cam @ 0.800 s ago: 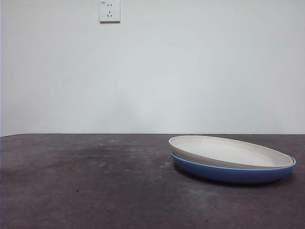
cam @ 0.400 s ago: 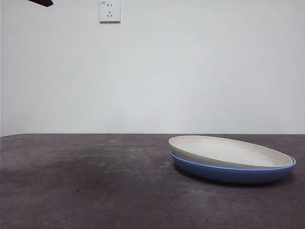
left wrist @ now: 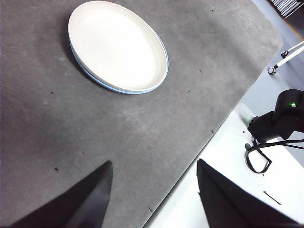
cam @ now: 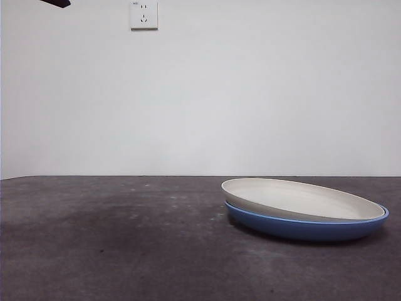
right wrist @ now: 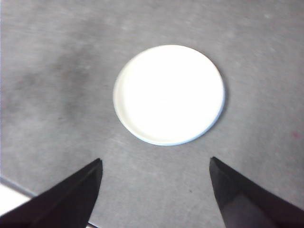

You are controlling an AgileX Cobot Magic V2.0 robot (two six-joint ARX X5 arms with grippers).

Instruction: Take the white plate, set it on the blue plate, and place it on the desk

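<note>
Black arm tip [cam: 55,3] at the top left corner of the front view, not there in the oldest view; the left arm has moved. Left pincer [left wrist: 154,190] apart, high over the rough dark grey desk [cam: 125,238]. Matte cream round white plate [cam: 301,199] sits tilted in the glossy blue plate [cam: 301,227], right side of desk. Right pincer [right wrist: 156,190] apart, above the stack.

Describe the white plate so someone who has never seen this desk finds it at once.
On the dark speckled desk, the only things lying there are two round plates stacked off to one side. The white plate is the upper one, matte cream, resting tilted inside the glossy blue plate, whose rim shows beneath it.
</note>
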